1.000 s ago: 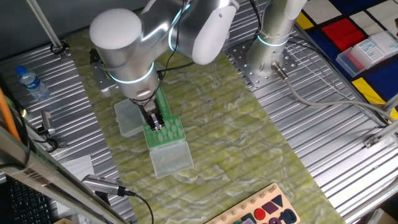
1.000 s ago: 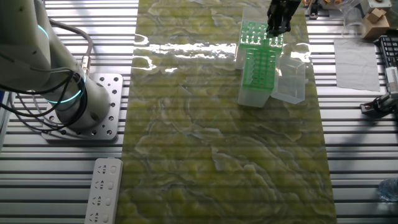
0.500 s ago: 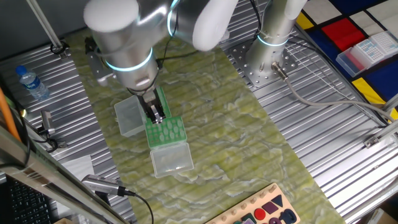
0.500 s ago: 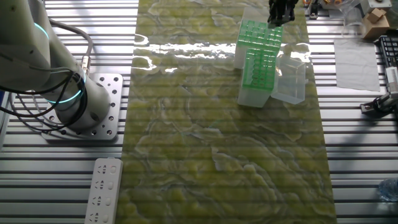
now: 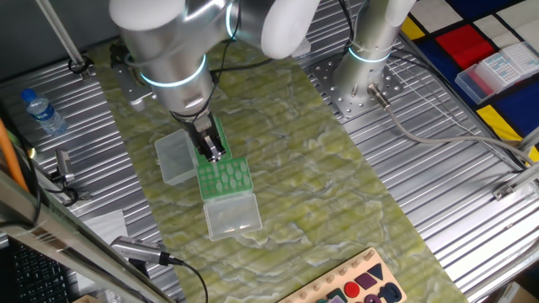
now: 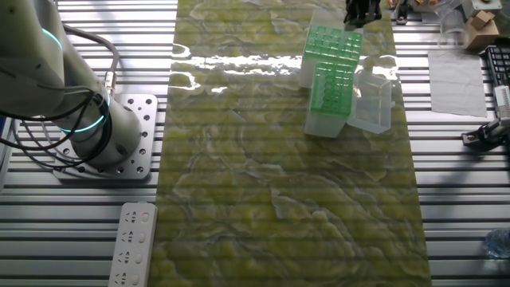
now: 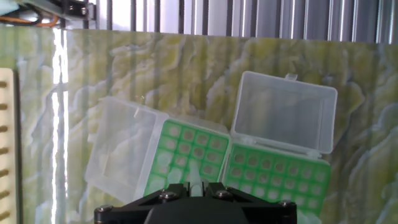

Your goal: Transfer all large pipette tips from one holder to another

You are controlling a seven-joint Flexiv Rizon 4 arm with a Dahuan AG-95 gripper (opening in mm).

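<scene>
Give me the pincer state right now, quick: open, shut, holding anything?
Pincer: shut on a large pipette tip, whose pale cone shows between the fingertips, lifted above the green racks.

A big green and yellow mat lies on the metal table. Left of the mat, a small water bottle stands upright. Off the mat's right side, a red, blue and yellow board holds a clear box. At the mat's near end sits a wooden board with colored shapes. In the other fixed view, a white power strip lies just left of the mat.
</scene>
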